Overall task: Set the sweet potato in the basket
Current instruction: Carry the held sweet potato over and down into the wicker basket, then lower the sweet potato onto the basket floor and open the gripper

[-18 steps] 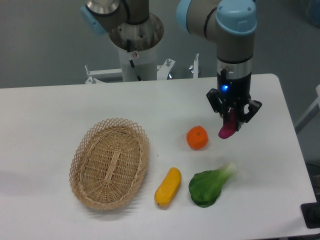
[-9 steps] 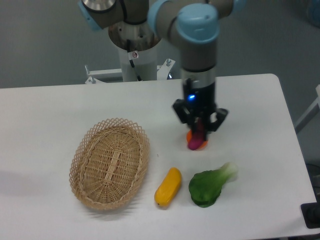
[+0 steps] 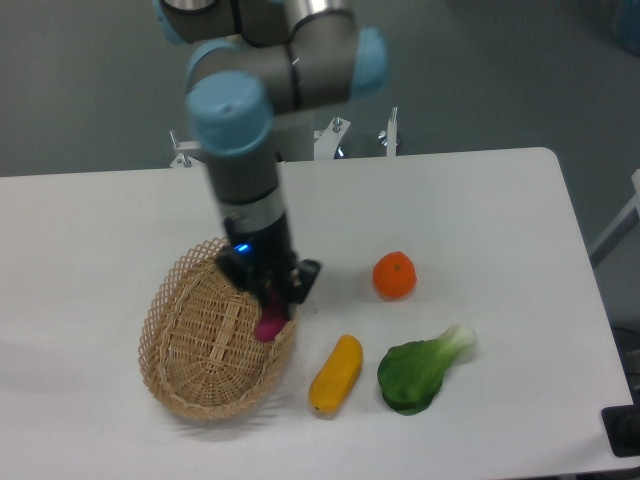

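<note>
Gripping the sweet potato (image 3: 269,325), the gripper (image 3: 272,308) hangs over the right part of the basket (image 3: 180,385), its two dark fingers (image 3: 297,282) pointing down and closed on the upper end of the vegetable. Only the lower, magenta-pink end of the sweet potato shows below the fingers; it sits within the basket's outline, close to the right rim, but whether it touches the woven bottom cannot be told from this view. A small blue light glows on the gripper's body just above the fingers. The arm (image 3: 240,130) reaches down from its grey and light-blue joints at the far edge of the table (image 3: 500,200), where the robot's white base column stands.

The basket lies on the white table toward the near left part, oval and shallow, with its lacy open-weave rim all round. Just beside its right rim, near the front edge of the table, lies a yellow-orange elongated vegetable (image 3: 336,374), tilted with its upper end to the right. To the right of that, a green leafy vegetable with a pale stalk (image 3: 420,370) lies with the stalk end pointing up and right. An orange fruit (image 3: 395,275) sits farther back, about the middle of the table, well apart from the basket and from the gripper.
</note>
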Tool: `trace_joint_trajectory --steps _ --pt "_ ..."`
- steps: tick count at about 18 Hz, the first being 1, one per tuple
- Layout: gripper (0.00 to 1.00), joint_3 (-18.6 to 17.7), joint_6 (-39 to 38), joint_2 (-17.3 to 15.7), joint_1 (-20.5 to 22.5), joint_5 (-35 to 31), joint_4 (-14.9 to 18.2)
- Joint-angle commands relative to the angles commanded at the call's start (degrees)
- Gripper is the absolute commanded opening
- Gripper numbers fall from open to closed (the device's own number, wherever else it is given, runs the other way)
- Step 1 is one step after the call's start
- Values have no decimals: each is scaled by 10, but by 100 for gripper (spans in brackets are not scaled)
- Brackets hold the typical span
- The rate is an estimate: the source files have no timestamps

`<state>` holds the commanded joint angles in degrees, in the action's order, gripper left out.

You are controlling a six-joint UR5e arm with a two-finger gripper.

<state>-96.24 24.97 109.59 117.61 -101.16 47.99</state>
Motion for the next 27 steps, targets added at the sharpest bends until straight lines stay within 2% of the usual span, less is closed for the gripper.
trace_joint_trajectory --steps 4,7,11,18,19,20,21,22,23,27 --pt "27 -34 9 18 -17 -1 -7" --pt "27 -50 64 30 -19 -2 -23" --pt "27 -63 128 44 -23 -4 -24" --pt "29 -76 130 58 -29 -15 -24" --pt "37 -77 129 57 -29 -14 -25" --pt "49 -75 128 55 -29 -15 -26" --pt "65 -73 126 55 -29 -16 -26" --pt "88 -71 126 54 -29 -16 -26" --pt "100 -68 126 50 -29 -18 -26" --pt "100 -39 124 40 -27 -15 -38"
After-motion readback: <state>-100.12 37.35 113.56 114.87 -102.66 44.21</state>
